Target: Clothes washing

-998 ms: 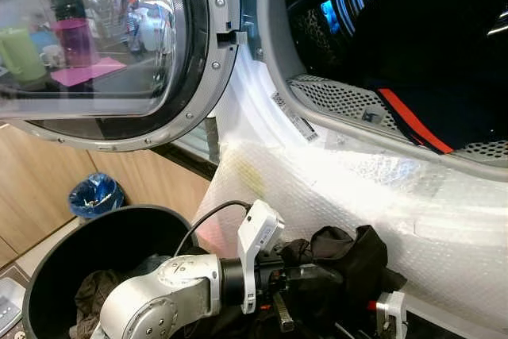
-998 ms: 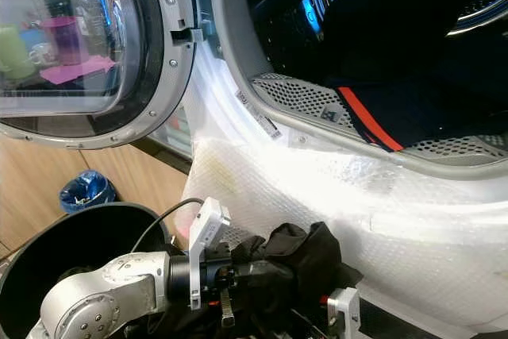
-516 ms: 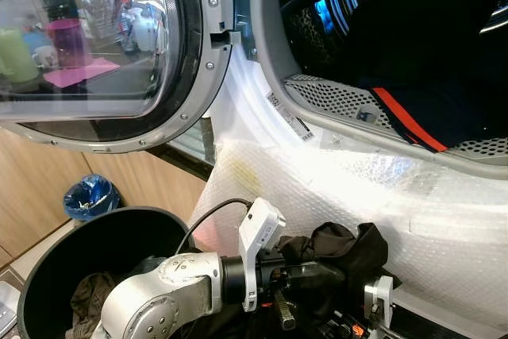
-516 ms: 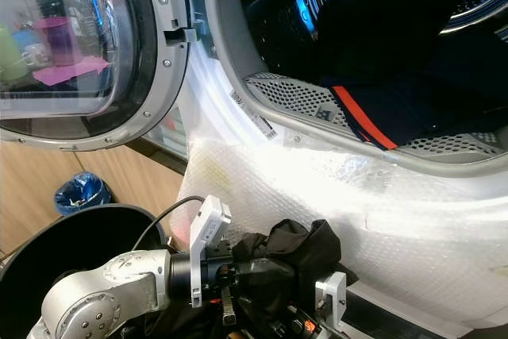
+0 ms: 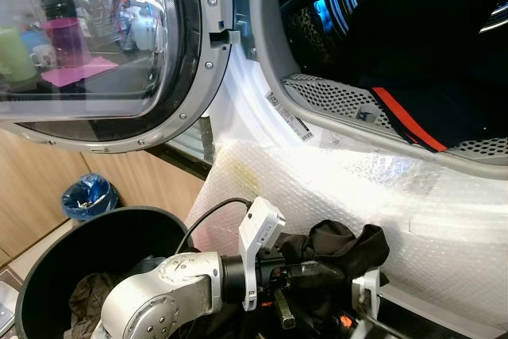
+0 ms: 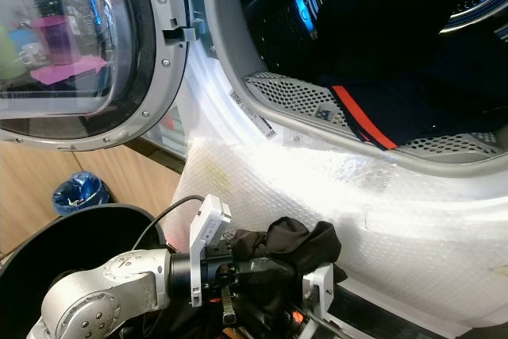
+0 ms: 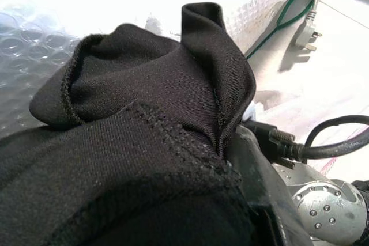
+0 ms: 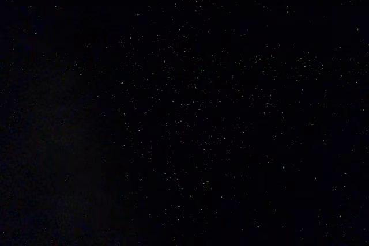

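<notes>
Rising at the lower edge, the right gripper [image 5: 361, 307] has crept closer to the black garment [image 5: 341, 248]; whether its fingers are parted I cannot tell. That garment is bunched and clamped in the left gripper [image 5: 317, 274], just to the right of the basket [image 5: 48, 267]. From it the drum [image 5: 373, 101] lies up and beyond, past the bubble wrap [image 5: 333, 180], so the left arm is nearer for the lift.

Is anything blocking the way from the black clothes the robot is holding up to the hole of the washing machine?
Nothing visible blocks it. The left claw holds the black garment low against the bubble wrap. Above, the drum opening is open, its door swung aside. Dark clothes already lie inside.
</notes>
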You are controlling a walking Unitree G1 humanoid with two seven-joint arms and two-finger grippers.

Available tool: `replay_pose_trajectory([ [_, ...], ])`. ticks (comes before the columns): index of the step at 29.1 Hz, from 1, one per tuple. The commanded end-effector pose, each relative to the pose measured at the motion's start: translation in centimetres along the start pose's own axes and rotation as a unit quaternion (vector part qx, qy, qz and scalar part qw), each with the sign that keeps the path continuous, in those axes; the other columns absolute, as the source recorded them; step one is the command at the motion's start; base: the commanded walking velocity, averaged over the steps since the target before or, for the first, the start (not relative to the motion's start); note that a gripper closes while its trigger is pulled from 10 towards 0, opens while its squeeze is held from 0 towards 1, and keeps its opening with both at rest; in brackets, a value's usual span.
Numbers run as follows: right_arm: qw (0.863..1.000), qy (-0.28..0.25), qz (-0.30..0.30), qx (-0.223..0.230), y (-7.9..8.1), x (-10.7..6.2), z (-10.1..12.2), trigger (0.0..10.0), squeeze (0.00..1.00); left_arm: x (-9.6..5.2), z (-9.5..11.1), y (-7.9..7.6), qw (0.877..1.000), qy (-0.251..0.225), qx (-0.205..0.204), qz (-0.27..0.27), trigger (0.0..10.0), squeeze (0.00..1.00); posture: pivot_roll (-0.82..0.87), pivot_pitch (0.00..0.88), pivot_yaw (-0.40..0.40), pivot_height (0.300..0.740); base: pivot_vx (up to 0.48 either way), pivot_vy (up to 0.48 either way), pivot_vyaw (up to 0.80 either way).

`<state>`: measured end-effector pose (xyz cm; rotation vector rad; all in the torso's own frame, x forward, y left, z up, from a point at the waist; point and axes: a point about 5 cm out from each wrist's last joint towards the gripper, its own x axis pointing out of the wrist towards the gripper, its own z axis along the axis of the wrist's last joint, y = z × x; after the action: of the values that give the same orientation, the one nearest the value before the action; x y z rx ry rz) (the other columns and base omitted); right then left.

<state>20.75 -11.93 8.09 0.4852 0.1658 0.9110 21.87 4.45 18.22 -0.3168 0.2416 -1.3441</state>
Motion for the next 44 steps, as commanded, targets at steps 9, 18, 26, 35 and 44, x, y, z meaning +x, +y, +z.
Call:
replay_pose_trajectory([
  [9,0.998,-0.028,-0.056,0.001,-1.3,0.3,0.5,0.0,0.00,0.0,0.4,-0.1,1.000,-0.006,0.004,-0.008,0.0,0.00,0.00,0.019,0.007,0.740,0.000,0.000,0.00],
  [18,0.995,-0.042,-0.086,-0.008,-2.3,-0.3,1.1,0.0,0.00,-0.2,0.4,-0.1,1.000,-0.007,0.005,-0.005,0.0,0.00,0.00,0.024,0.003,0.740,0.000,0.000,0.00],
  [26,0.997,-0.049,-0.055,0.005,-1.7,-0.4,1.1,0.0,0.00,-0.3,0.4,-0.1,1.000,-0.006,0.006,-0.005,0.0,0.00,0.00,0.024,0.003,0.740,0.000,0.000,0.00],
  [35,0.997,-0.060,-0.045,0.027,-1.4,-0.6,0.9,0.0,0.00,-0.9,0.1,-0.1,1.000,0.005,0.023,0.001,1.3,0.00,0.01,0.000,0.018,0.740,0.000,0.000,0.00],
  [44,0.998,-0.049,-0.019,0.044,-0.8,-0.5,-0.1,0.0,0.00,-1.7,0.0,-0.1,0.999,0.018,0.040,0.016,10.0,0.00,0.02,0.000,0.018,0.740,0.000,0.000,0.00],
])
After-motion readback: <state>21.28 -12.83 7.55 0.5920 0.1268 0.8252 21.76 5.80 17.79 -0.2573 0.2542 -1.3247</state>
